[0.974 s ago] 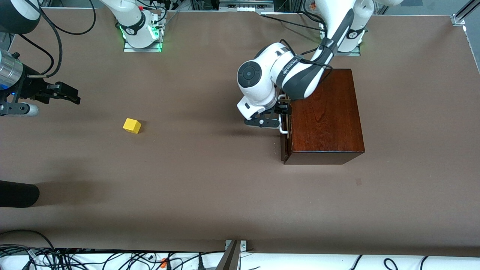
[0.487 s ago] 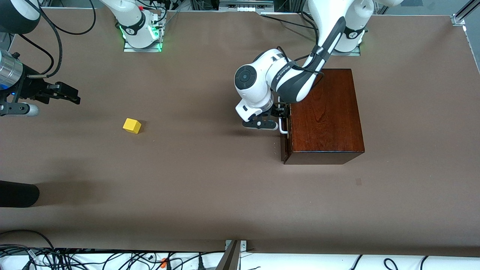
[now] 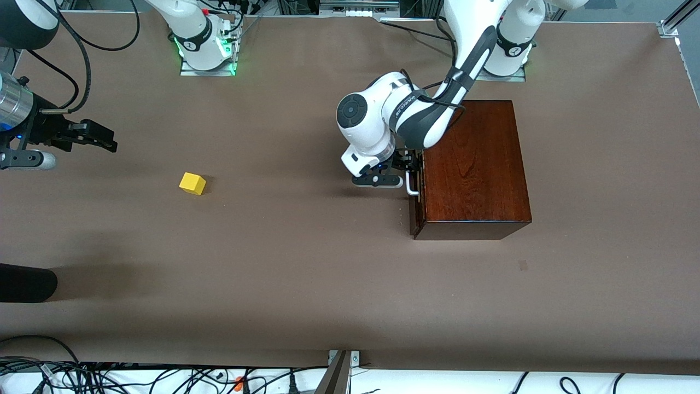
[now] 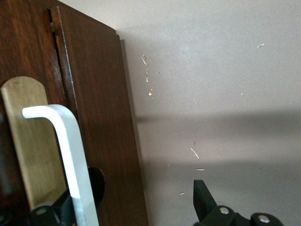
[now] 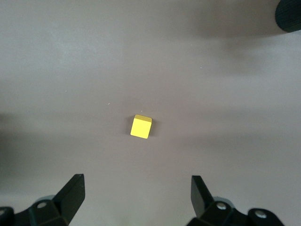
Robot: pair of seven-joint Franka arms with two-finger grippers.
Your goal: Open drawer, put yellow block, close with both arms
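The dark reddish-brown wooden box [image 3: 473, 164] stands toward the left arm's end of the table. Its drawer [image 3: 414, 210] faces the right arm's end and sits almost flush with the box. My left gripper [image 3: 408, 169] is open at the white U-shaped handle [image 3: 412, 185]. In the left wrist view the handle [image 4: 73, 155] lies between the jaws, close to one finger [image 4: 49, 214], and the gripper [image 4: 129, 197] is not closed on it. The yellow block [image 3: 192, 184] lies on the table. My right gripper [image 3: 101, 137] hangs open above the table with the block [image 5: 141, 126] ahead of it.
A black rounded object [image 3: 24, 283] juts in at the table's right-arm end and also shows in the right wrist view [image 5: 289, 14]. Cables run along the table edge nearest the front camera [image 3: 164, 377]. The brown table [image 3: 306, 262] lies bare between block and box.
The left arm's wrist and elbow have shifted slightly toward the right arm's end, with the gripper staying at the handle. The drawer looks unmoved. The right arm and block have not moved.
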